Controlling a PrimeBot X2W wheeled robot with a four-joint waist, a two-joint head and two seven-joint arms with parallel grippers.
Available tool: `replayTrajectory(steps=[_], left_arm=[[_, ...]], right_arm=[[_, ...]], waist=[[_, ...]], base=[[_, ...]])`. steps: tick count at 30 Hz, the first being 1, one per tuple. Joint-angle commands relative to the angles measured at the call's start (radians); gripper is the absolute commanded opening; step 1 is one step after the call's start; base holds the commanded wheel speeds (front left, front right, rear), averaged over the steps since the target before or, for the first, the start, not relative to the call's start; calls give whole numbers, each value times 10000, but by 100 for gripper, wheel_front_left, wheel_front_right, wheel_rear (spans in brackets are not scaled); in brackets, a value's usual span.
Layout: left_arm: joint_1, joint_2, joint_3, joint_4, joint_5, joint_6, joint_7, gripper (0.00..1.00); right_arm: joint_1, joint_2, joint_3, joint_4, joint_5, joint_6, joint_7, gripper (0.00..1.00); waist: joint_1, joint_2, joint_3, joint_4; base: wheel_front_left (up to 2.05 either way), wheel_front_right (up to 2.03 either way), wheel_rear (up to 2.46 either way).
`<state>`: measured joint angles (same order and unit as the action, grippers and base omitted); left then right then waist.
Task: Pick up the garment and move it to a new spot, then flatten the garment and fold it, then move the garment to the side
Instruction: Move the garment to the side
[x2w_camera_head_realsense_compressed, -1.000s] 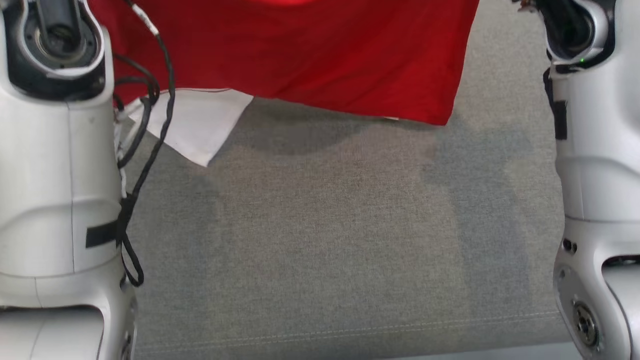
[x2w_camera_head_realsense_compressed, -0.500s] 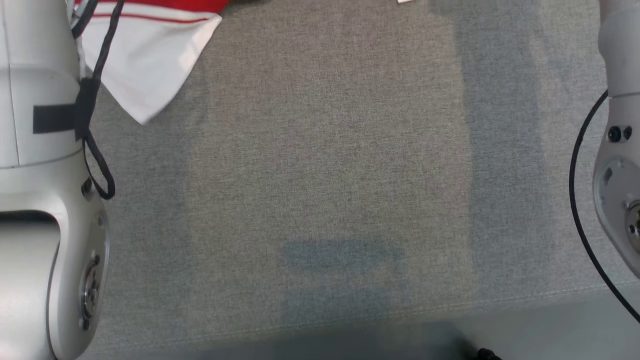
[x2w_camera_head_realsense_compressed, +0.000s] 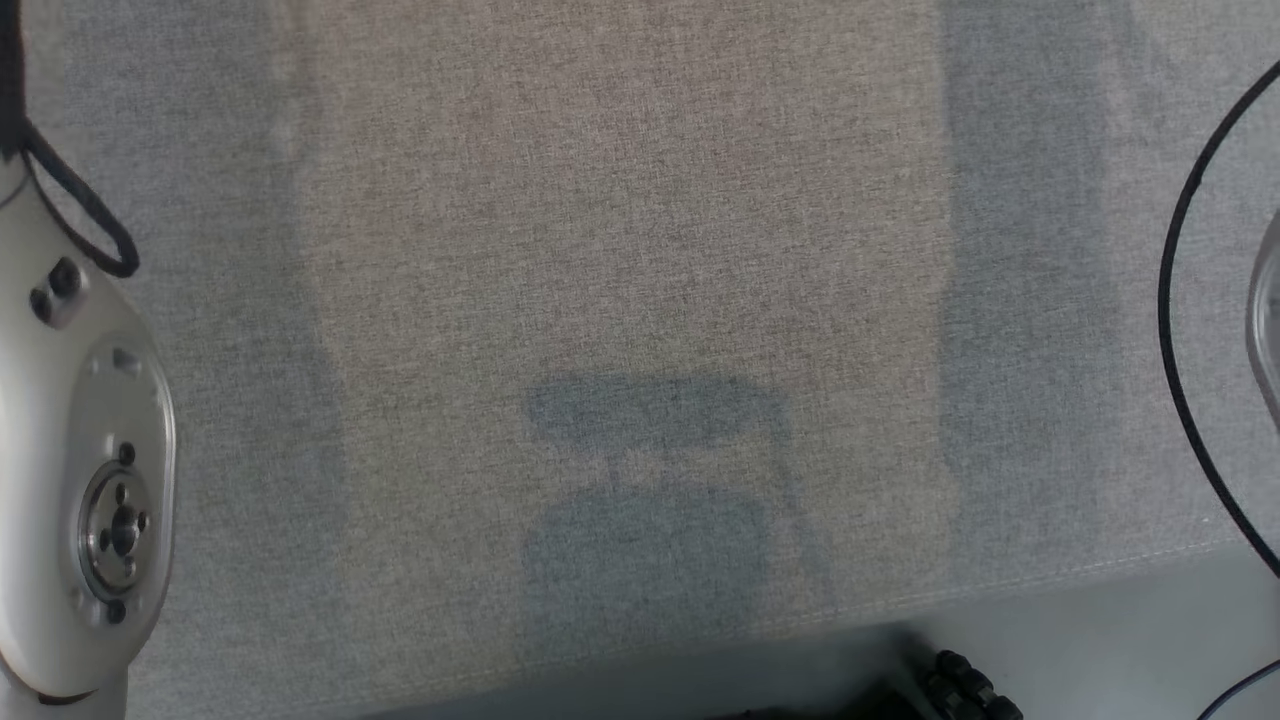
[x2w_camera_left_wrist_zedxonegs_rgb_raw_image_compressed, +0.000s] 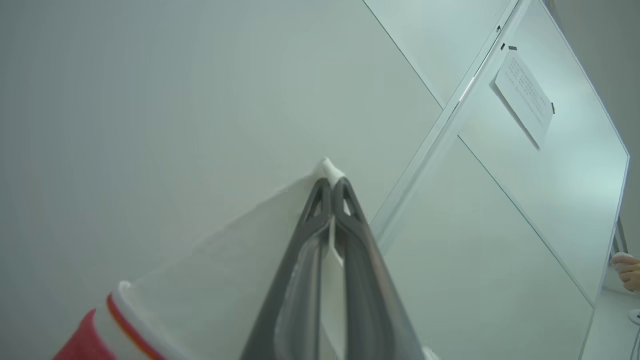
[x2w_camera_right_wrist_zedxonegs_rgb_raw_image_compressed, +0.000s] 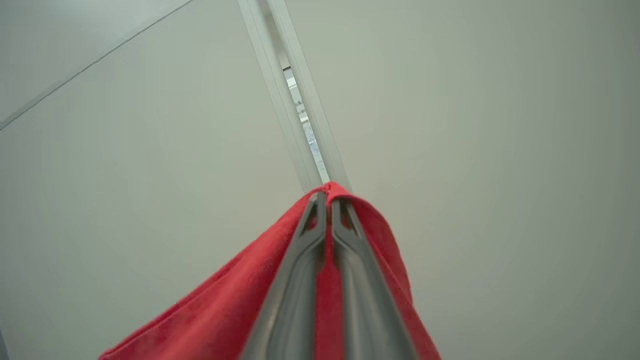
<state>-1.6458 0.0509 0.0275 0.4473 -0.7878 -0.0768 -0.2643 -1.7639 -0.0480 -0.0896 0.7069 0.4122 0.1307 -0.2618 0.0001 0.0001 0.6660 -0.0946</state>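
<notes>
The garment is red with a white part edged by a red stripe. In the left wrist view my left gripper (x2w_camera_left_wrist_zedxonegs_rgb_raw_image_compressed: 332, 182) is shut on a corner of the garment's white part (x2w_camera_left_wrist_zedxonegs_rgb_raw_image_compressed: 225, 280), which hangs down to the lower left. In the right wrist view my right gripper (x2w_camera_right_wrist_zedxonegs_rgb_raw_image_compressed: 327, 197) is shut on a red fold of the garment (x2w_camera_right_wrist_zedxonegs_rgb_raw_image_compressed: 225, 310), which drapes over both fingers. Both grippers point up at pale wall panels. In the head view my pale left arm joint (x2w_camera_head_realsense_compressed: 90, 480) stands at the left edge.
A grey cloth-covered surface (x2w_camera_head_realsense_compressed: 640, 250) spreads below, with its front seam (x2w_camera_head_realsense_compressed: 1000, 590) near the bottom. A black cable (x2w_camera_head_realsense_compressed: 1180, 300) loops at the right. A paper sheet (x2w_camera_left_wrist_zedxonegs_rgb_raw_image_compressed: 525, 97) hangs on a wall panel. A person's hand (x2w_camera_left_wrist_zedxonegs_rgb_raw_image_compressed: 627, 270) shows at the far right.
The red and white hem of the garment has gone up out of the top of the head view, and my right gripper has risen. The camera has also shifted a little.
</notes>
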Motion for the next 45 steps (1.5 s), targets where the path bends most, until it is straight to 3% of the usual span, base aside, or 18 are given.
replayTrajectory(steps=[1,4,7,17,21,27,32,37,45], left_arm=[[158,27,373,-324,280,-155,3,0],[361,-8,616,-949,303,-404,9,0],[881,-2,339,-1014,198,-492,8,0],[3035,8,-722,-1295,-808,-547,4,0],[5056,8,-1211,-2412,-1279,-521,22,0],[7924,99,-1140,-4604,-1634,268,351,0],[10328,116,-954,-5902,-1506,919,262,0],[12385,49,-989,-6545,-1731,1410,168,0],[14812,47,-2115,-6546,-1575,1977,588,0]], right_arm=[[419,-56,-363,-691,-152,1,-30,0],[969,-20,-663,-1816,-355,2,-25,0],[1532,-21,-615,-1924,-585,1,-24,0],[3145,-63,922,-848,-1364,1,21,0],[4304,-359,1604,-983,-1072,1,1460,0],[6289,-957,1854,-2667,-400,-1,4155,0],[8270,-1254,1597,-4159,-155,1,5708,0],[10180,-1356,1018,-4977,-346,2,6864,0],[12391,-1121,581,-5640,-1477,1,8195,0]], waist=[[-1,-1,-71,-48],[-1,-1,-65,-75],[-1,-1,176,-16],[-1,-1,219,416],[-1,-1,-424,559],[-1,-1,-1276,559],[-1,-1,-2149,727],[-1,-1,-3109,1106],[-1,-1,-4295,1449]], base=[[0,0,0],[0,0,0],[0,0,0],[0,0,0],[0,0,0],[0,0,0],[0,0,0],[0,0,0],[0,0,0]])
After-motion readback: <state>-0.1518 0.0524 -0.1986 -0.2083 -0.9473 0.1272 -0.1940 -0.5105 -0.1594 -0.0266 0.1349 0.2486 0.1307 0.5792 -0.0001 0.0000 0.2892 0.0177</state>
